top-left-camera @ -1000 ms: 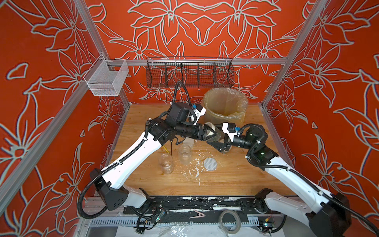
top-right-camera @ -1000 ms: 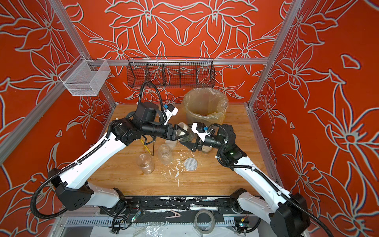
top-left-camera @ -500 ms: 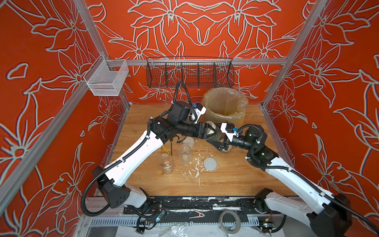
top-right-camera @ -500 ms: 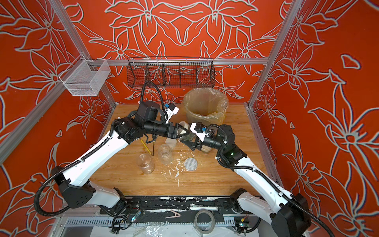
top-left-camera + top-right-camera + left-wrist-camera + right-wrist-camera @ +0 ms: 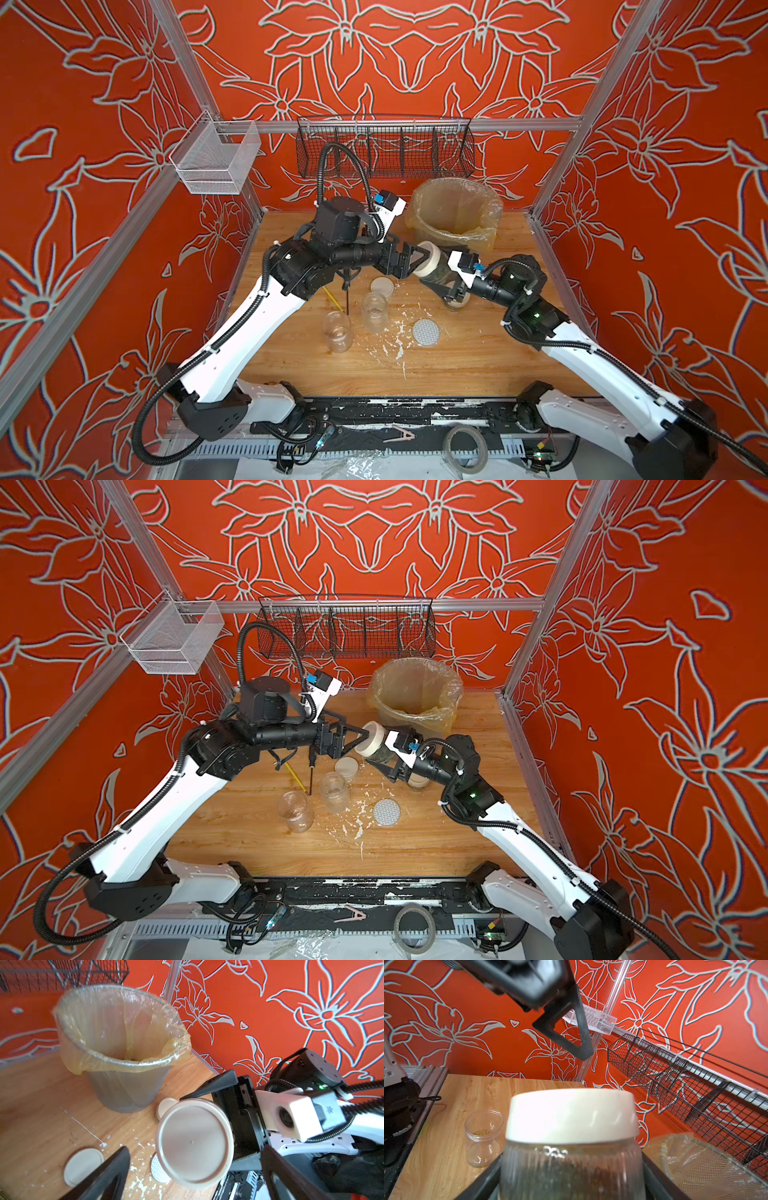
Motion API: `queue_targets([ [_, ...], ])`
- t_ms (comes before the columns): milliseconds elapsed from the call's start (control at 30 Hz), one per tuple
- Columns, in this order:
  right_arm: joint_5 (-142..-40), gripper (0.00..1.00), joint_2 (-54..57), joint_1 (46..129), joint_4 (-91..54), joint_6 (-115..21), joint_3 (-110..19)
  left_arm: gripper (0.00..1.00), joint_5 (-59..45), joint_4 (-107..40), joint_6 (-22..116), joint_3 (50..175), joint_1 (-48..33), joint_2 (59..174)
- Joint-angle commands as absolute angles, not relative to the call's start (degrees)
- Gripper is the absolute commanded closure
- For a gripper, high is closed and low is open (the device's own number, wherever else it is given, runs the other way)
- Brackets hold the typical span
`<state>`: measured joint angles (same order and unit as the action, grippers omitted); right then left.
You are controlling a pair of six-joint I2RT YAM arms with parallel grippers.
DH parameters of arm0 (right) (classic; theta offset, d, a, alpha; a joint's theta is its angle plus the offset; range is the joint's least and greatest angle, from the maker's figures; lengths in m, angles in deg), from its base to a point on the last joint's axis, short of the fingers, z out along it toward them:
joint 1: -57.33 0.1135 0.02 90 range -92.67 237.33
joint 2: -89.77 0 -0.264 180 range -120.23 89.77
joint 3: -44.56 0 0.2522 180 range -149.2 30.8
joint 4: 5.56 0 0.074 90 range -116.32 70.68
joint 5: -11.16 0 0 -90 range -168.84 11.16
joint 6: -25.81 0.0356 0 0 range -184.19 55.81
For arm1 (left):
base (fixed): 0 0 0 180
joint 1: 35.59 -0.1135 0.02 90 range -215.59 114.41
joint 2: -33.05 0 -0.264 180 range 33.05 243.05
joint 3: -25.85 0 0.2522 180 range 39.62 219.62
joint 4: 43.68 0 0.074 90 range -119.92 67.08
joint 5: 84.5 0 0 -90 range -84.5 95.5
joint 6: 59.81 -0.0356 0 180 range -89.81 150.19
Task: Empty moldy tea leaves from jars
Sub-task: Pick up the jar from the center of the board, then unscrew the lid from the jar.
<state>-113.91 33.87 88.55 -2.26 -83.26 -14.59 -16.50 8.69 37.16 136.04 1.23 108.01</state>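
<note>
Two jars [image 5: 337, 332] are emptied; a lidded jar [image 5: 571, 1147] with leaves [image 5: 560, 1176] is gripped by right claw [image 5: 436, 270]; left claw [image 5: 194, 1148] is spread open

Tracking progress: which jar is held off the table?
The lidded jar in the right gripper, tea leaves inside; two open jars and a fourth stand on the table.

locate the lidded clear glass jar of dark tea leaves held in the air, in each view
Top view: cream-lidded clear glass jar mid-air, just in front of the plastic-lined grey mesh bin.
Top view: same spot.
Left wrist: its cream lid face-on, close up.
Right wrist: fills the foreground.
Shared landmark: the bin.
</note>
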Motion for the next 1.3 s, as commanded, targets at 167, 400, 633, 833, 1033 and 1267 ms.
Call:
queue_targets([
  [167, -120.6, 0.66, 36.0, 88.7, -1.5, -81.4, -17.5, 0.03, -28.2, 12.3, 17.3, 137.1, 0.9, 108.4],
  [400, -122.1, 0.66, 35.4, 88.8, -1.1, -80.8, -18.6, 0.03, -29.4, 12.3, 16.6, 138.1, 0.9, 111.4],
  [633, -122.7, 0.66, 34.9, 88.8, -1.3, -80.5, -19.6, 0.03, -29.6, 11.2, 16.8, 138.3, 0.8, 114.1],
  [833, -121.8, 0.66, 34.7, 88.7, -2.3, -81.6, -19.3, 0.18, -29.9, 10.8, 18.4, 138.0, 0.8, 113.8],
  [1033, -116.5, 0.67, 35.0, 88.8, -3.2, -85.0, -18.7, 0.33, -29.1, 10.5, 28.9, 139.5, 0.2, 115.4],
  [1267, -101.4, 0.68, 34.5, 88.9, -0.2, -96.9, -16.2, 0.48, -22.5, 14.5, 57.6, 143.5, -0.8, 121.1],
])
